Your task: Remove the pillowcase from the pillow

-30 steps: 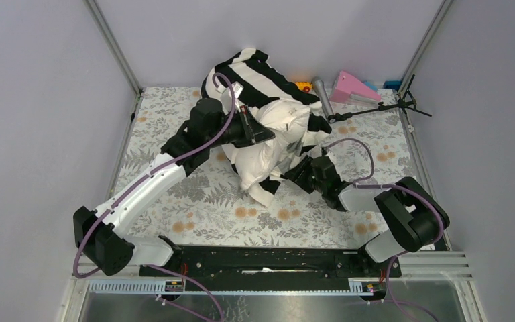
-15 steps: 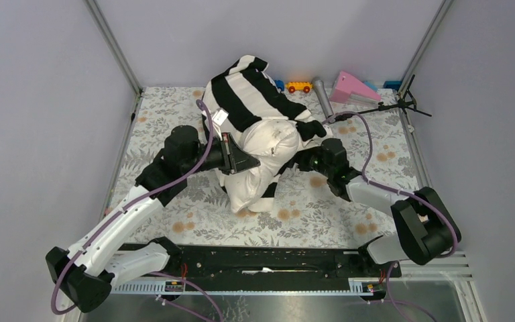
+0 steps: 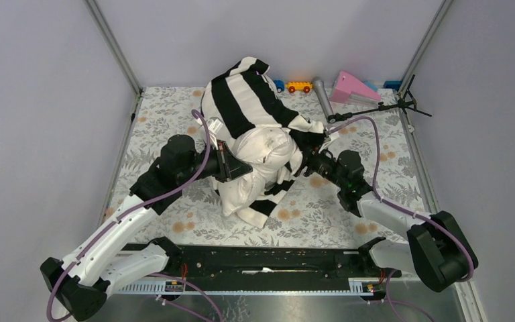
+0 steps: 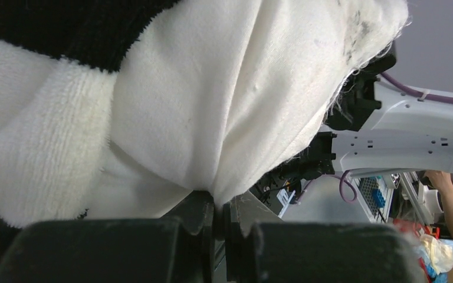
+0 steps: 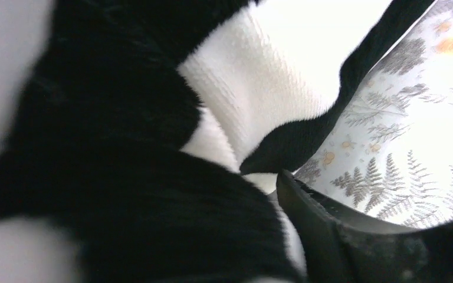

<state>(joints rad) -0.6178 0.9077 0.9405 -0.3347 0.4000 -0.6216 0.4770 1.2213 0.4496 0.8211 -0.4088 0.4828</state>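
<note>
the left claw is pinched tight on a fold of the cream pillow. the right claw is pressed into the right edge of the striped pillowcase. only one finger shows, so i cannot tell if it is open or closed. i think it should grab just stripy cloth and pull away while the left holds firm. the pillowcase, far back on the table, is like a bag: the pillow's far end is inside and its near end pokes out.

Yellow toy car, grey tube, pink wedge, black tripod
</note>
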